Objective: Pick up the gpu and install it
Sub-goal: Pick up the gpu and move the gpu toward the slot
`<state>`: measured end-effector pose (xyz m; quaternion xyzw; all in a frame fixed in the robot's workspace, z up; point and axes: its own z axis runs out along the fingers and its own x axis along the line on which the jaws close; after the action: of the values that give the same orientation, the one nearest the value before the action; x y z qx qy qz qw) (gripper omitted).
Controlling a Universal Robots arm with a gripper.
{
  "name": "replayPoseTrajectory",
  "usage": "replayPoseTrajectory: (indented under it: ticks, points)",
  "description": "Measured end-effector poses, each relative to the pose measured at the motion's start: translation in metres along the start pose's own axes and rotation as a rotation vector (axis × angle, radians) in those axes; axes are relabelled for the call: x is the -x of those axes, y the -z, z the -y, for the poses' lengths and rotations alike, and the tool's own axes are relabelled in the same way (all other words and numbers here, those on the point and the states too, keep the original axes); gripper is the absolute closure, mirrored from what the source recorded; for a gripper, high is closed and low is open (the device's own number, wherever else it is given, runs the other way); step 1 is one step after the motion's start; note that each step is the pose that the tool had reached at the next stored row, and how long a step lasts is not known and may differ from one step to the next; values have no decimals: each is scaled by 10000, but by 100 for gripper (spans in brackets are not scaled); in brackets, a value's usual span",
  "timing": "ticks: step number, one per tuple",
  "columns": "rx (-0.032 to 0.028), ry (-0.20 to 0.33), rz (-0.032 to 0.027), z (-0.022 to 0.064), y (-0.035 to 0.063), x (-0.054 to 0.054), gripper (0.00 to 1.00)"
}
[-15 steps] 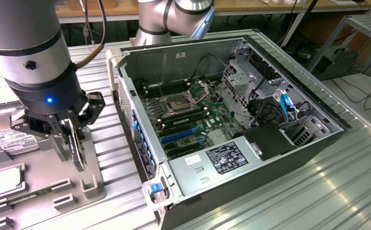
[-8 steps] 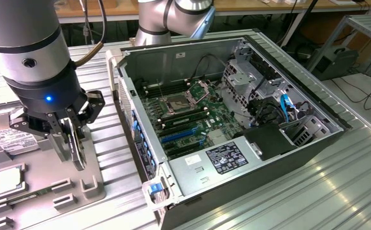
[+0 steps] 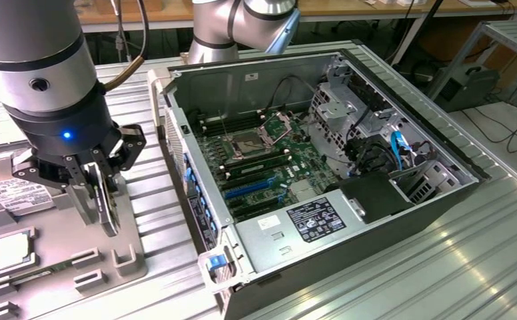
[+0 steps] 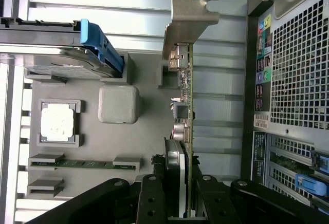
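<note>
gpu [image 4: 188,95]: you get it edge-on in the wrist view, so both its faces are hidden; one end disappears between the fingers [image 4: 154,198].
gripper [image 4: 181,183]: its body is cut off by the wrist picture's edge; in the exterior view it covers the gpu's upper part.
hard drive [image 3: 5,193]: sliced by the exterior view's left edge, and the arm [image 3: 36,67] hides its far side from you.
arm: its upper run leaves the exterior picture.
computer case [image 3: 329,153]: the near corner drops out of the exterior view.
label [image 3: 316,219]: print too small for you to read.
processor chip [image 4: 57,123]: top washed out, markings unreadable.
</note>
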<state>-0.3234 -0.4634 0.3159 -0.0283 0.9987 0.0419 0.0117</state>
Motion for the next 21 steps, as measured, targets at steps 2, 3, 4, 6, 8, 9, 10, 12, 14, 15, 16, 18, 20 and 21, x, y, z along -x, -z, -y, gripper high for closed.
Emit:
replayPoseTrajectory:
  ticks: [2, 3, 4, 6, 8, 9, 10, 12, 14, 15, 16, 18, 20, 21]
  points:
    - [0, 0, 0, -1, 6, 0, 72]
    - [2, 0, 1, -1, 8, 0, 72]
    - [2, 0, 1, -1, 11, 0, 72]
    - [1, -1, -1, -1, 19, 0, 72]
    - [1, 0, 0, -2, 28, 0, 72]
    - [2, 0, 0, -2, 31, 1, 72]
    - [2, 0, 0, -2, 35, 1, 72]
    - [3, 0, 1, -2, 40, 1, 72]
    - [1, 0, 0, -2, 49, 1, 72]
    - [1, 0, -1, -3, 54, 1, 72]
    - [1, 0, 0, -3, 58, 1, 72]
    - [1, 0, -1, -4, 69, 1, 72]
    - [1, -1, 0, -4, 78, 2, 72]
    - [1, 0, 0, -5, 83, 2, 72]
